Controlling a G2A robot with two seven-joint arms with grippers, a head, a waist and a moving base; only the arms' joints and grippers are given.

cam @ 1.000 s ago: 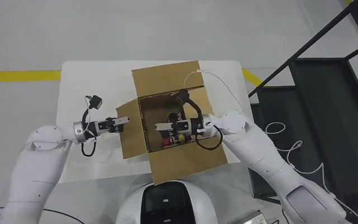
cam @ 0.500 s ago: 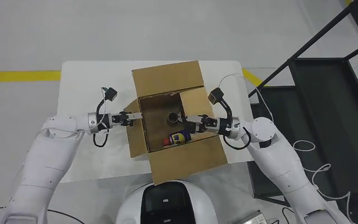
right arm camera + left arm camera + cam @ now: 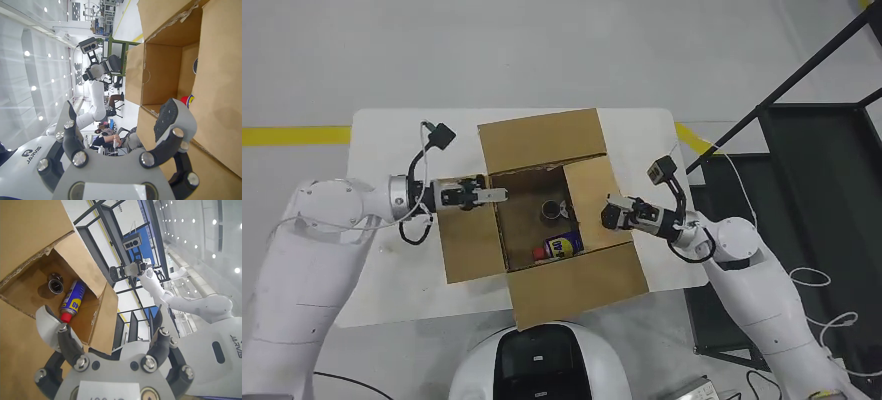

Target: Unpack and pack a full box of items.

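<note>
Both left fingers (image 3: 45, 321), right fingers (image 3: 168, 117) spread wide; corrugated cardboard box (image 3: 542, 140), cylindrical spray can (image 3: 73, 298)

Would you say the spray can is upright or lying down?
Lying down: the spray can shows its full side on the box floor.

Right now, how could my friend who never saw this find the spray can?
Find the white table with the open cardboard box on it. On the floor of the box lies the spray can, on its side. It is blue and yellow with a red cap, while the round cylinder near it is plain and dark.
</note>
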